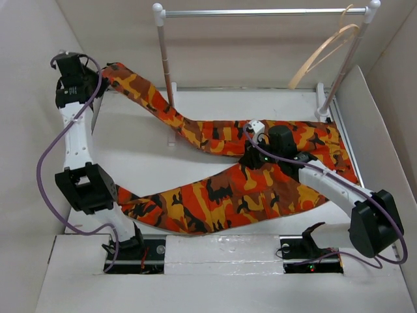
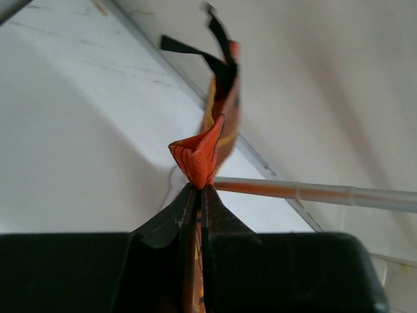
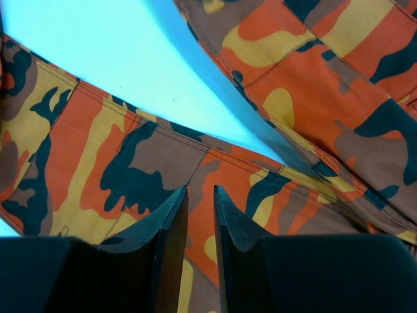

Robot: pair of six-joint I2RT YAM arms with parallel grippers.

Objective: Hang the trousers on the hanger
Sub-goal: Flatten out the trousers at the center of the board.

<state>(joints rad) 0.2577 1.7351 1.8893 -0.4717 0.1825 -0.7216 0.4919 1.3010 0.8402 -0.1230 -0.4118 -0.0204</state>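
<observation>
The camouflage trousers (image 1: 215, 195) lie spread on the white table, with both legs running out to the left. My left gripper (image 1: 103, 70) is at the far left, shut on the end of the far leg and holding it above the table. In the left wrist view a bunched orange fold of the trousers (image 2: 199, 155) sticks out of the closed left gripper (image 2: 200, 188). My right gripper (image 1: 253, 156) hovers over the crotch area. In the right wrist view the right gripper (image 3: 201, 190) is open, with cloth (image 3: 156, 163) showing below the gap. The pale wooden hanger (image 1: 324, 49) hangs at the rail's right end.
A metal clothes rail (image 1: 260, 12) on white posts stands at the back of the table. Its left post (image 1: 167, 62) rises just behind the far trouser leg and shows as a rod (image 2: 313, 193) in the left wrist view. White walls enclose the table on three sides.
</observation>
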